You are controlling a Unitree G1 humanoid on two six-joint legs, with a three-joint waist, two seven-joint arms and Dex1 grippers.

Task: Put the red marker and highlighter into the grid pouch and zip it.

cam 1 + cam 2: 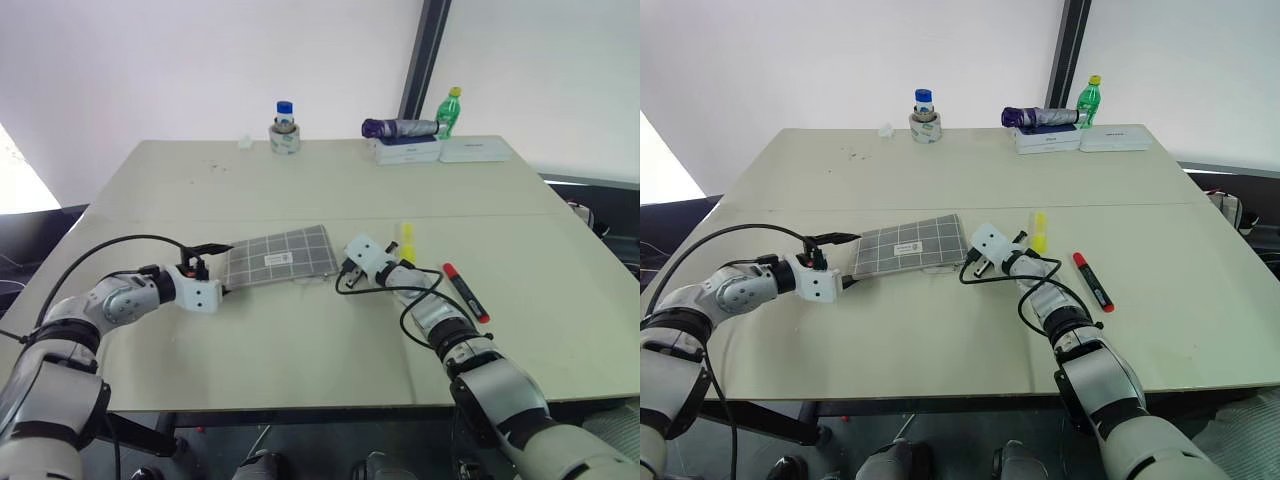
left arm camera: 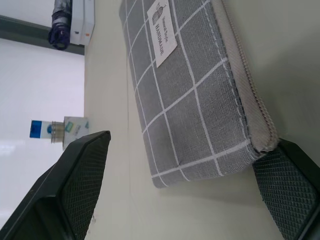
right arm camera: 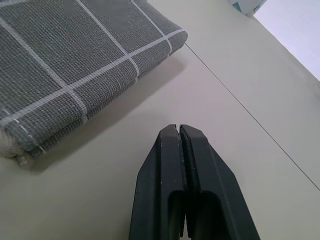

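The left tool point(image 1: 205, 262) gapes wide around the grid pouch's point(image 1: 280, 256) nine-o'clock end; the right tool point(image 1: 343, 276), pinched shut and empty, sits at three o'clock. The left should clamp that end so the right can take the zipper. The highlighter point(image 1: 407, 239) and red marker point(image 1: 465, 291) wait on the worktop point(image 1: 300, 190).

1. Table point(image 1: 300, 190): pale beige top with a seam line running across its width.
2. Tape roll point(image 1: 284, 141): at the far edge, left of centre; a small blue-capped bottle point(image 1: 284, 110) stands on it.
3. Small white item point(image 1: 243, 144): just beside the tape roll; too small to identify.
4. Two flat white boxes point(image 1: 440, 150): side by side near the far right corner.
5. Folded purple umbrella point(image 1: 398, 128): lying across the left box.
6. Green bottle point(image 1: 451, 110): yellow cap, behind the boxes.
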